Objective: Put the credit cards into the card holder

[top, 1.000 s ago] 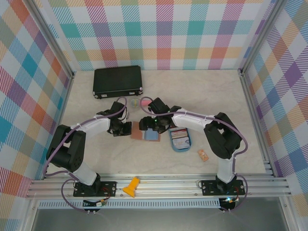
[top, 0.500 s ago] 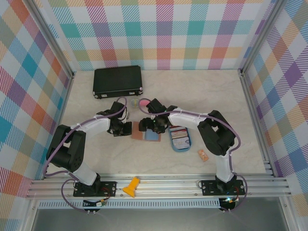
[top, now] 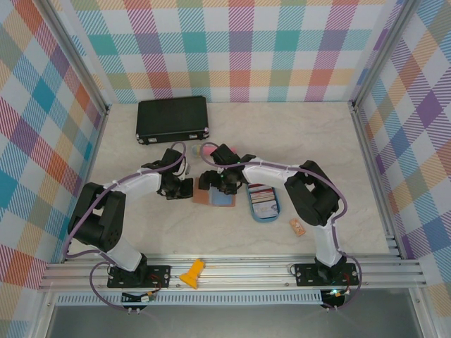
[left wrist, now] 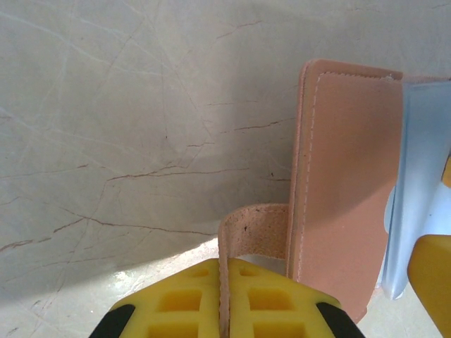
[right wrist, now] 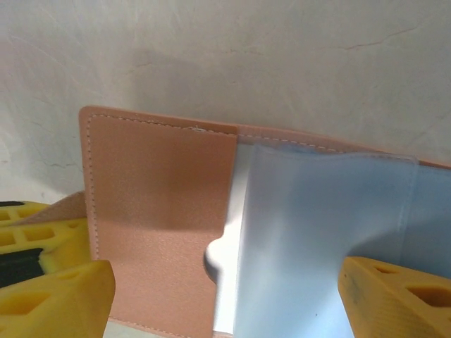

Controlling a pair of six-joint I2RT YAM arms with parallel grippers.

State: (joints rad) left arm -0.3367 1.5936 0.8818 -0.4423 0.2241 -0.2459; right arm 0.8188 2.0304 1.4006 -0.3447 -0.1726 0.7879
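The flat, pinkish-brown leather card holder (top: pixel 213 198) lies opened out near the middle of the pale, marble-patterned table (top: pixel 183 232). Its grey-blue inner sleeve (right wrist: pixel 317 232) faces up beside a leather pocket with a half-round notch. A short leather strap (left wrist: pixel 252 229) curls out from the holder's left edge. The left gripper (left wrist: pixel 222 299) has its yellow jaws pressed together on that strap, with only the leather between them.

The right gripper (right wrist: pixel 225 296) hangs directly above the open holder with its jaws spread wide. One yellow finger (right wrist: pixel 53 296) is over the leather side and the other over the grey-blue side. Nothing is gripped between them, and I cannot tell whether the tips touch the holder.

Just to the right of the holder, the thin rectangular plastic credit cards (top: pixel 263 196) lie stacked in a blue oval tray (top: pixel 265 220). A small orange tag-like piece (top: pixel 297 227) sits on the table near the tray, toward the front right. A large black rectangular case (top: pixel 173 120) lies well apart at the back, left of centre.
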